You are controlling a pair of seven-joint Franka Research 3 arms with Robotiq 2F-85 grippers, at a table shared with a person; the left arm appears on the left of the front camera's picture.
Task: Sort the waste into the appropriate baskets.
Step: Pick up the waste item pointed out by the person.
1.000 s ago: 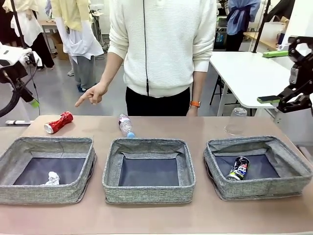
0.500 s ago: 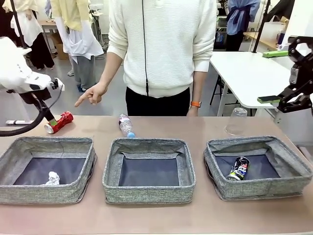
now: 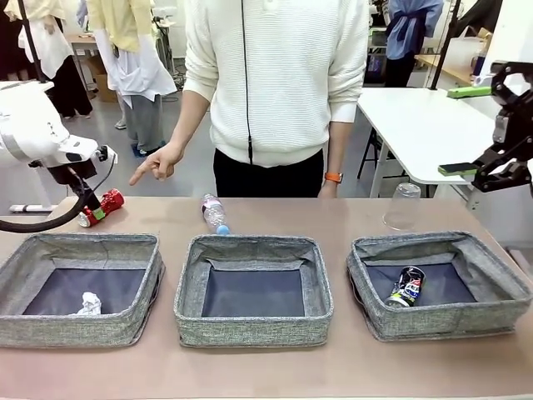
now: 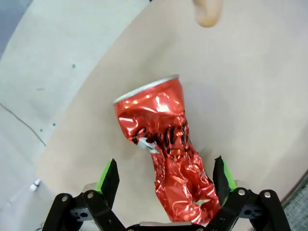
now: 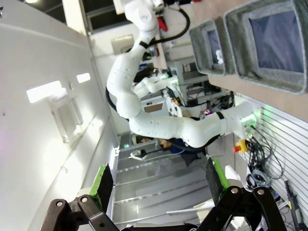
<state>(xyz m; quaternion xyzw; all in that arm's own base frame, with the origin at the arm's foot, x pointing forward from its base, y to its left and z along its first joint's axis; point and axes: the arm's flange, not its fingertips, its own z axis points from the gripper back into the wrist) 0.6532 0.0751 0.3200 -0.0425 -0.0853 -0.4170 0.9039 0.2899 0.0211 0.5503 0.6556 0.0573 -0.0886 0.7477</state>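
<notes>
Tan surface (image 3: 350,215) shared with a person. We saw the left gripper (image 4: 165,169) with jaws spread astride the crushed red can (image 4: 154,120), which lay beyond the left basket (image 3: 83,333), near the person's pointing hand (image 3: 160,160). The right gripper (image 5: 158,175) hung raised at the far right, jaws spread, empty.

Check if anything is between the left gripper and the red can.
Nothing visible. The left gripper stands open astride the red can, with the can's near end between its jaws. The person's fingertip hovers beyond the can's far end, not between them.
</notes>
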